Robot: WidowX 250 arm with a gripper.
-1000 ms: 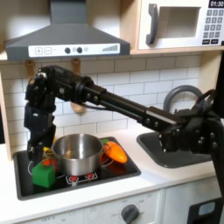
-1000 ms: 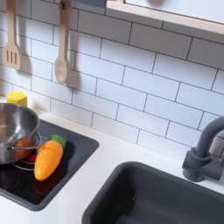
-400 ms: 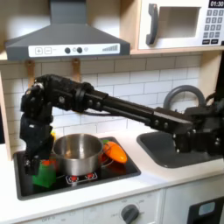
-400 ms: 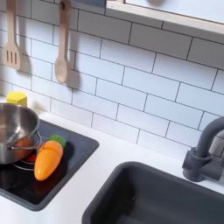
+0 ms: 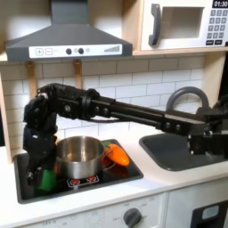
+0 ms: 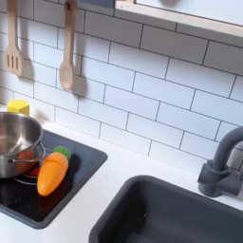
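Pincer [image 5: 39, 163] low at stovetop's [image 5: 125, 172] left edge in first exterior view, beside green block [image 5: 45, 179] — block just right of the fingers and touching or nearly so. Jaw opening and any hold: cannot tell. Steel pot [image 5: 79, 157] crowds right side — carrot [image 5: 116, 156] beyond it. Open room toward tabletop [image 5: 169, 183] front and left.

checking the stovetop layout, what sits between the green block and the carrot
The steel pot stands between the green block and the carrot on the stovetop, in the first exterior view.
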